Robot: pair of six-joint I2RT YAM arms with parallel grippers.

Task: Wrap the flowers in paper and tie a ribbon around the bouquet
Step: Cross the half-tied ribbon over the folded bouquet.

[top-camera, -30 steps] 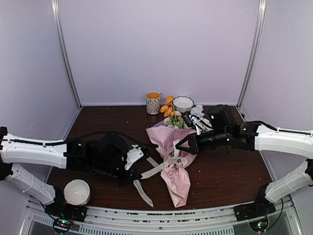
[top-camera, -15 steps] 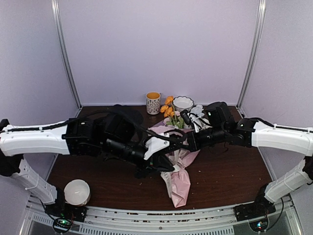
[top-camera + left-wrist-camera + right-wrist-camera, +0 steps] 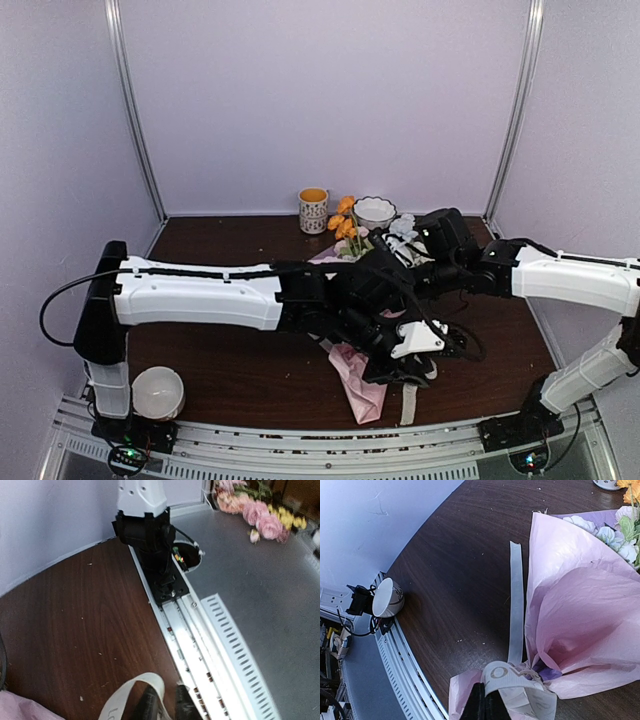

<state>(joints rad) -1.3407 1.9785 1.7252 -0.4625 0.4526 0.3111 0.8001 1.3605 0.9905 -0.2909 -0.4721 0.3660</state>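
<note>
The bouquet lies on the table, its pink paper [image 3: 362,385] tapering toward the front edge and its flowers [image 3: 349,230] at the far end. My left arm reaches across it. My left gripper [image 3: 412,368] is just right of the narrow end. Its jaws [image 3: 167,707] stand slightly apart, so it is open. The cream ribbon [image 3: 125,695] loops over one finger and runs down between them, its tail [image 3: 408,400] hanging toward the rail. My right gripper [image 3: 485,702] is shut on the ribbon loop [image 3: 520,677] at the neck of the paper [image 3: 580,610]. Another ribbon end [image 3: 516,605] lies flat beside the flowers [image 3: 615,535].
An orange-rimmed mug [image 3: 313,210] and a patterned bowl [image 3: 374,211] stand at the back. A white bowl [image 3: 157,392] sits at the front left corner. The metal rail [image 3: 200,645] and the right arm's base [image 3: 150,535] are close to my left gripper.
My left arm has swung from the left side across the bouquet to its right, carrying the ribbon end toward the front edge, and its jaws have parted a little. The right gripper stays shut.
</note>
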